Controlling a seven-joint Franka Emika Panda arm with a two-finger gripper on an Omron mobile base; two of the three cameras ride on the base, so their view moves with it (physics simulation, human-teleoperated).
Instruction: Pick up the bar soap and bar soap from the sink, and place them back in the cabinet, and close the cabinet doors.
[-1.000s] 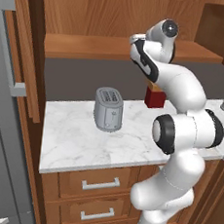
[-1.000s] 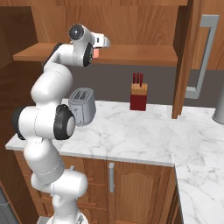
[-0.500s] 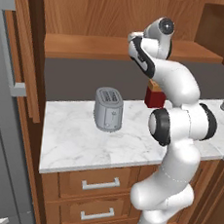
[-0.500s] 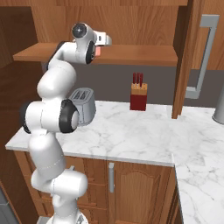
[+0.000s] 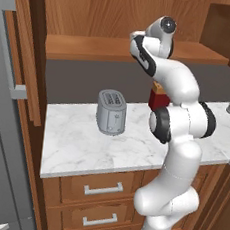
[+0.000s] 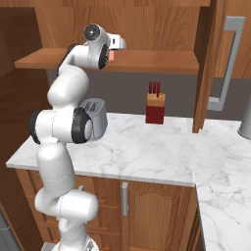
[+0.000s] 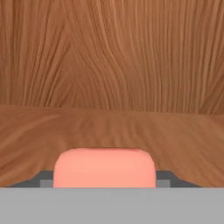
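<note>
Item: one bar soap (image 7: 104,168), salmon-pink, held between the fingers of the gripper (image 6: 113,53), which is closed on its two short ends; the arm is raised to the open cabinet (image 6: 147,22), with the bar just above the plank shelf (image 7: 175,135) and the back wall ahead. Orientation: the bar's long axis lies crosswise to the gripper's reach, level with the shelf, broad face forward. Judgement: the shelf lies directly below and ahead, so a short lowering should set it down.
</note>
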